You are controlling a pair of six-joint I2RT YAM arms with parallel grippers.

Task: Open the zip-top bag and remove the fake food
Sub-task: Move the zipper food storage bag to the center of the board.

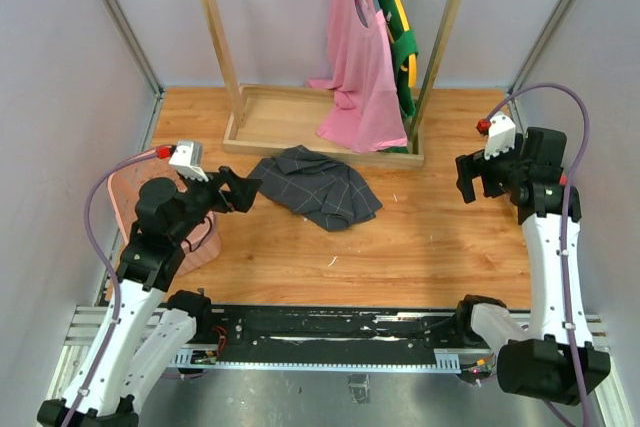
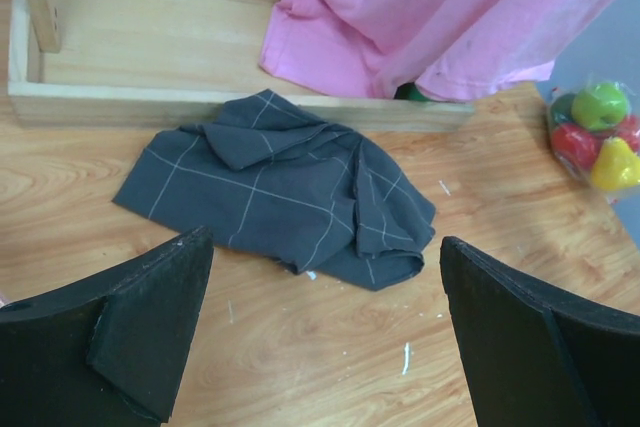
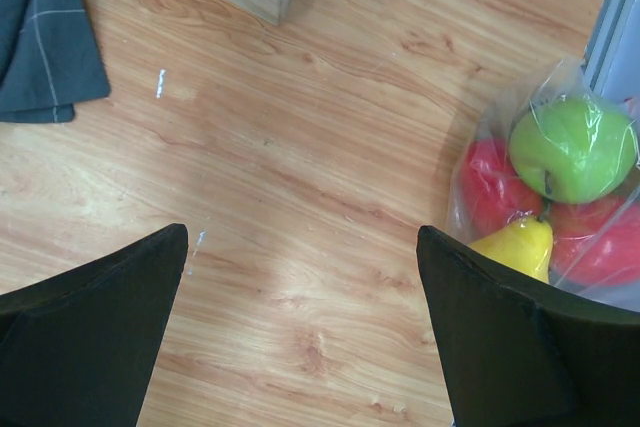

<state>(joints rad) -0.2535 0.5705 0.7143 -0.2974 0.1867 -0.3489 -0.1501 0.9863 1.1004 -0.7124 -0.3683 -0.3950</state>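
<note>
Right gripper (image 3: 300,237) spread open, empty, over bare wood. Bag (image 3: 505,117), fruit (image 3: 572,147) sealed inside, lies just off its right finger, probably lining up a grab. Zip not visible. Left gripper (image 2: 325,242) open above the cloth (image 2: 280,187), bag far right of it.

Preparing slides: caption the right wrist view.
Open right gripper hovers over wooden table beside clear crinkly plastic zip-top bag holding glossy red, lime-green and yellow plastic fruit.
</note>
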